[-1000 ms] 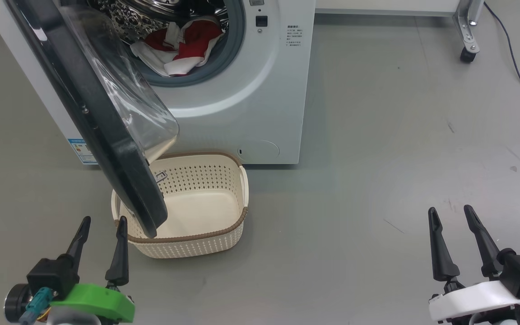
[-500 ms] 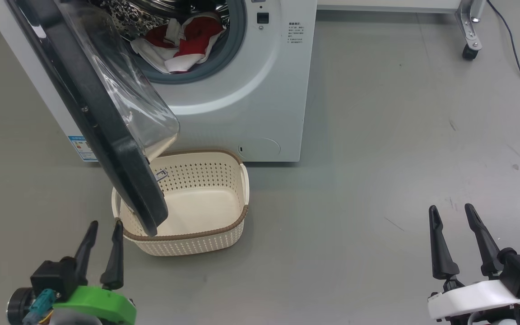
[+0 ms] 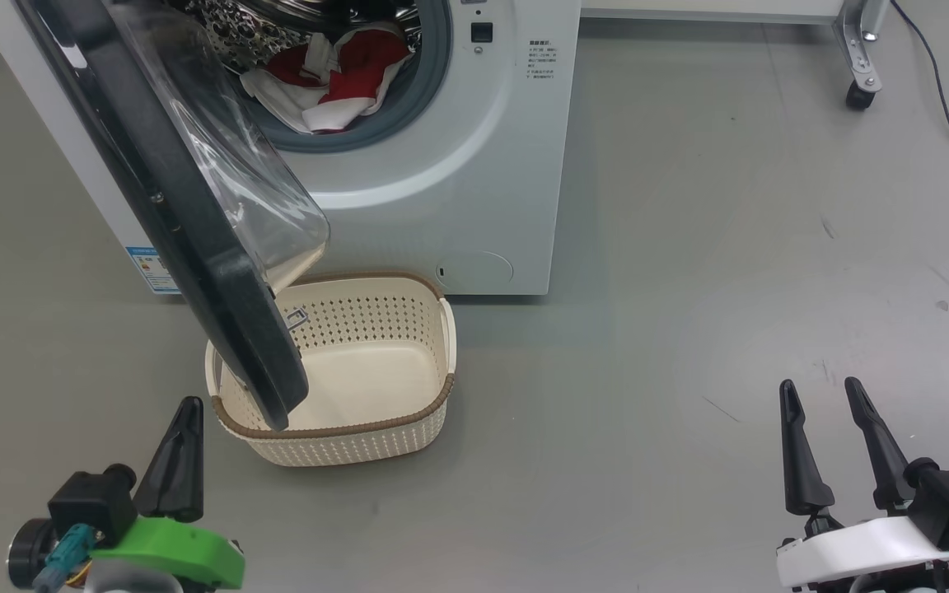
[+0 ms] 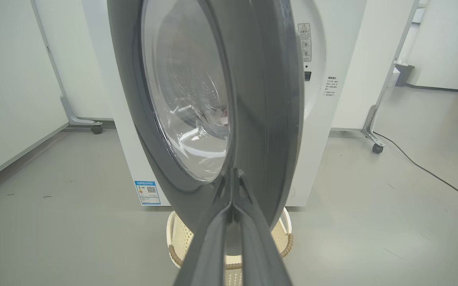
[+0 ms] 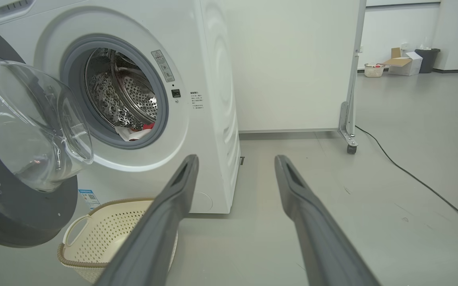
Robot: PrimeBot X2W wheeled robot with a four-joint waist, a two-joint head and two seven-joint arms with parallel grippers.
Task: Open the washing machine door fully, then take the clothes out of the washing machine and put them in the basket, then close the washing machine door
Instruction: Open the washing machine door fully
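The white washing machine (image 3: pixel 474 165) stands at the top of the head view. Its door (image 3: pixel 194 247) hangs part-open, the black rim slanting down over the basket's left side. Red and white clothes (image 3: pixel 343 74) lie in the steel drum, and they also show in the right wrist view (image 5: pixel 133 133). The cream basket (image 3: pixel 409 412) sits on the floor below the opening, with nothing in it. My left gripper (image 3: pixel 190 403) is shut on nothing, just left of the door's lower edge. In the left wrist view it (image 4: pixel 233 186) points at the door rim (image 4: pixel 268 99). My right gripper (image 3: pixel 819 383) is open, far right.
A blue label (image 3: pixel 149 272) marks the machine's lower left corner. A metal frame leg on a castor (image 3: pixel 853 66) and a dark cable (image 3: pixel 944 107) lie at the far right. A white panel (image 5: pixel 292 59) stands behind the machine. Grey floor spreads between my grippers.
My left gripper's fingers have come together, from open to shut, with nothing between them. The right gripper has stayed open and nearly still. The picture has shifted slightly.
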